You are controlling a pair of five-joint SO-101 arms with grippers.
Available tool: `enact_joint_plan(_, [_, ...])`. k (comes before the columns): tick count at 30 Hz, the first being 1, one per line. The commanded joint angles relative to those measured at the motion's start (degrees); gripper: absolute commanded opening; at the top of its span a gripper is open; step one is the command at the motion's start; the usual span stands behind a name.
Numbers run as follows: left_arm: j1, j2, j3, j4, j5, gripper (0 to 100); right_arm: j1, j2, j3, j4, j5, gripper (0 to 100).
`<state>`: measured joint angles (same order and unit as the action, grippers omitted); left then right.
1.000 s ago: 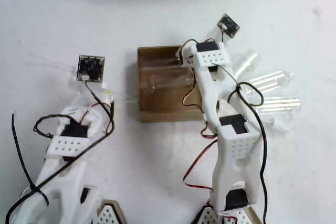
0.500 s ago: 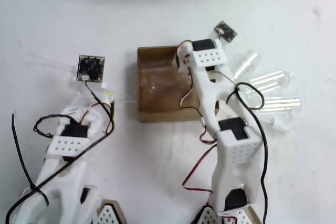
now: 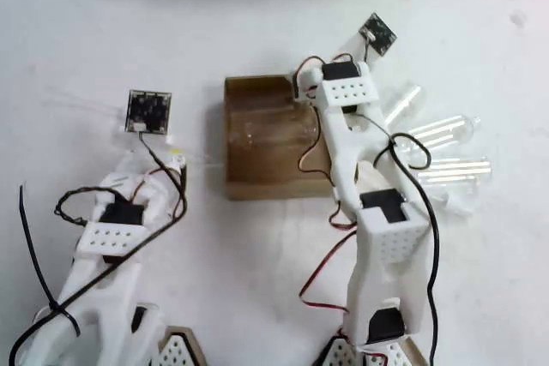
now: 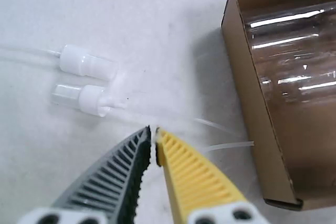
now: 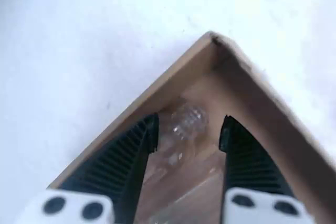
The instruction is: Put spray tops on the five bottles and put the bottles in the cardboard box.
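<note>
Cardboard box on the white tabletop, with two clear bottles lying on their sides inside it. The right tool hangs over a corner of the box, its black fingers spread wide on either side of one bottle's end, apart from it. The left tool is just beside the box, outside its wall, its grey and yellow tips pressed together. Two spray tops lie on the tabletop near the box on that side. Further clear bottles lie fanned out on the tabletop beside the box's opposite side.
</note>
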<state>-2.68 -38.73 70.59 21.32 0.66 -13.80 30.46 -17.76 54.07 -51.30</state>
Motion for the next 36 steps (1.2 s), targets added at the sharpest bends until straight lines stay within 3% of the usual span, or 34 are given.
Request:
enact_joint_plan(1, [0.75,-1.01,-0.62,-1.67,0.35,2,0.13,1.98,-4.66,-0.75,-0.53,17.6])
enact_joint_plan(18, [0.75,-0.92,-0.62,-1.67,0.35,2,-1.27,5.67,-5.01,0.84,-0.44,17.1])
enact_joint_plan(24, [0.75,-0.92,-0.62,-1.67,0.35,2,-0.04,5.67,-5.01,0.84,0.18,1.9])
enact_joint_plan(36, [0.75,-0.92,-0.62,-1.67,0.35,2,-0.04,0.75,-8.35,9.71,3.34,3.2])
